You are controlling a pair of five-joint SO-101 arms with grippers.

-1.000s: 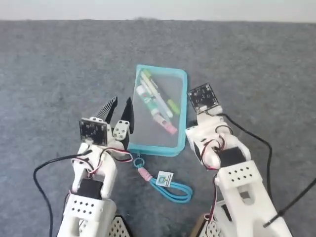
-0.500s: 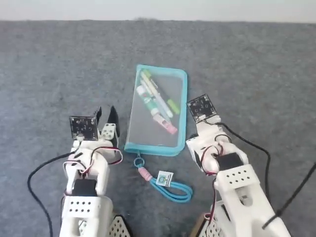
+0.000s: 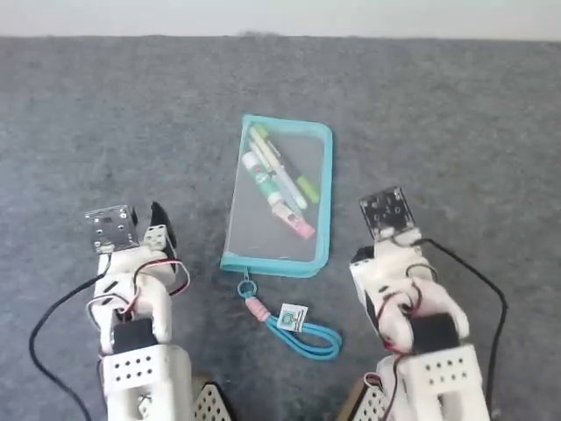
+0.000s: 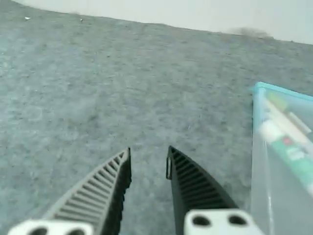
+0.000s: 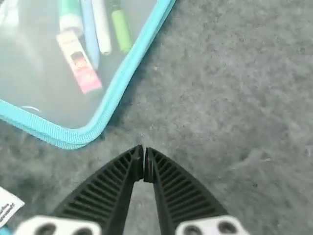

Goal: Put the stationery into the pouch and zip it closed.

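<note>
The pouch point(image 3: 267, 237) lies flat near the middle of the counter point(image 3: 438, 114), with one short end toward the near edge. The pens point(image 3: 276, 175) are inside it, seen through the clear front. At the near short end hangs the pull point(image 3: 246, 287), and from it a blue strap point(image 3: 311, 338) with a small tag point(image 3: 292, 317).

The left tool point(image 4: 148, 152) is a little open and holds nothing, well out from the left long side of the pouch. The right tool point(image 5: 145, 149) is closed on nothing, near the right near corner of the pouch.

I think the pouch is light and soft. Its clear film is probably slippery and bends easily, and the pens can roll inside. The teal fabric border is the firmer place to pinch, and the pull serves for the zip.

The tag and a pink item inside carry print, too small to read.
</note>
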